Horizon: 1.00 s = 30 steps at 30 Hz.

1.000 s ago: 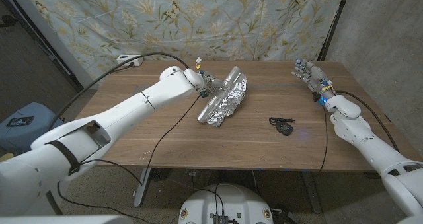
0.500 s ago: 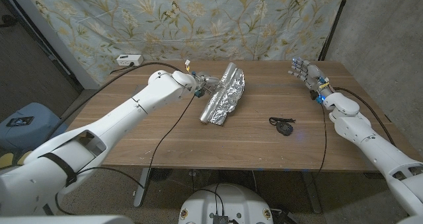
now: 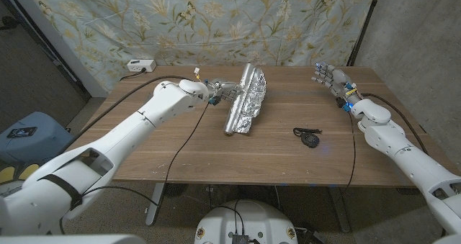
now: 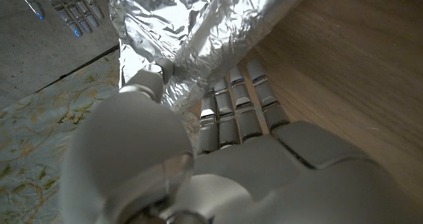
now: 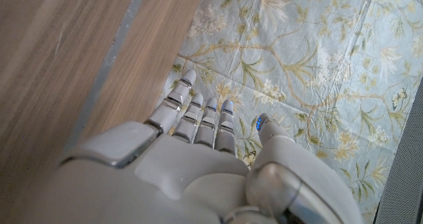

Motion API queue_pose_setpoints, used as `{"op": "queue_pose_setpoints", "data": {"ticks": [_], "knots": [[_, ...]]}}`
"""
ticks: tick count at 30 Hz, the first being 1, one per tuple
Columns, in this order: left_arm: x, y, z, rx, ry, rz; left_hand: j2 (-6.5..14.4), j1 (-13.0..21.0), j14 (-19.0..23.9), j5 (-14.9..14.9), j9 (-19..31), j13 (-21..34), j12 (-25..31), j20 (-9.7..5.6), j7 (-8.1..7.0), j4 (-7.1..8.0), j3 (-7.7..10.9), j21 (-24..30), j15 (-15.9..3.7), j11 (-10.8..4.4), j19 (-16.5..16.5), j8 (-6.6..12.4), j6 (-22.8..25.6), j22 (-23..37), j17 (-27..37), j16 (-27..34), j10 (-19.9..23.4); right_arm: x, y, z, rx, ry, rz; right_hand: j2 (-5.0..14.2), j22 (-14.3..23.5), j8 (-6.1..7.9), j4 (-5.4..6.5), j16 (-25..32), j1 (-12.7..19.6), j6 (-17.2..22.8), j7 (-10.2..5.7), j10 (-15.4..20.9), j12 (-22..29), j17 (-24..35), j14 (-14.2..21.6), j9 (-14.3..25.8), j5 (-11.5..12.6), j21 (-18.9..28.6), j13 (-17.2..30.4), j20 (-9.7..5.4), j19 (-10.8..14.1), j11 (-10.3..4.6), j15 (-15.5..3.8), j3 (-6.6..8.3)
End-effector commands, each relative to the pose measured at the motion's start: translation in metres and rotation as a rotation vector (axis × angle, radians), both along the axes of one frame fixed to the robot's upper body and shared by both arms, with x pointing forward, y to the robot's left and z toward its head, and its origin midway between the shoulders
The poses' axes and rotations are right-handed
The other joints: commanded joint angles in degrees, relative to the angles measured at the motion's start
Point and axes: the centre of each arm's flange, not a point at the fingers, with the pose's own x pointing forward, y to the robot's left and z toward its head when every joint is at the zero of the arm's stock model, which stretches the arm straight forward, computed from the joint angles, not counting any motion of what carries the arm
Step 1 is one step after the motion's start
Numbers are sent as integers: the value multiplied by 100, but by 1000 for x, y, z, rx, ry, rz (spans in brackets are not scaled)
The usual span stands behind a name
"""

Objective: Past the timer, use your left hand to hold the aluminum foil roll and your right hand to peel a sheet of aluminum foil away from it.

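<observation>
Lifted upright by left hand [image 3: 218, 93], crinkled foil roll [image 3: 243, 100].

Bare table [image 3: 302, 104] lies between the right hand [image 3: 331, 79] and foil roll [image 3: 243, 100] (the timer [image 3: 310, 138] sits nearer).

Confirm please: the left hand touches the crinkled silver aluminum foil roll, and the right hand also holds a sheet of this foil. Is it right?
Not quite. The left hand touches the crinkled silver aluminum foil roll, but the right hand holds nothing: the head view shows it apart from the foil, fingers spread, near the wooden table's far right edge.
</observation>
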Motion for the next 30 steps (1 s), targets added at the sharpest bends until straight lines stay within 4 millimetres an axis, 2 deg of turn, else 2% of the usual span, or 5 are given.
{"op": "queue_pose_setpoints", "data": {"ticks": [1, 30], "knots": [[2, 4, -5, -112, 25, -58, 90, 27, 68, 48, 34, 67, 89, -12, 6, 11, 63, 22, -41, -251, 50, 21, 60, -2, 15, -25, 253, -5, 3, -2, -13, 14, 0, -22, 20, 1, -22, 48, -51, -24, 19, -29, 7, 14, 2, 26, -9, -23, 23, 28, 1, -20, 16, 18], [15, 17, -33, -437, 126, -204, 122, 98, 293, 152, 168, 67, 237, -60, -78, -55, 148, 55, -195, -347, 144, 128, 366, -16, 110, -5, 417, -10, 25, -8, -71, 60, 23, -14, 21, 1, -32, 50, -59, -32, 24, -28, 10, 17, -11, 26, -9, -62, 23, 31, 25, -20, 16, 27]]}}
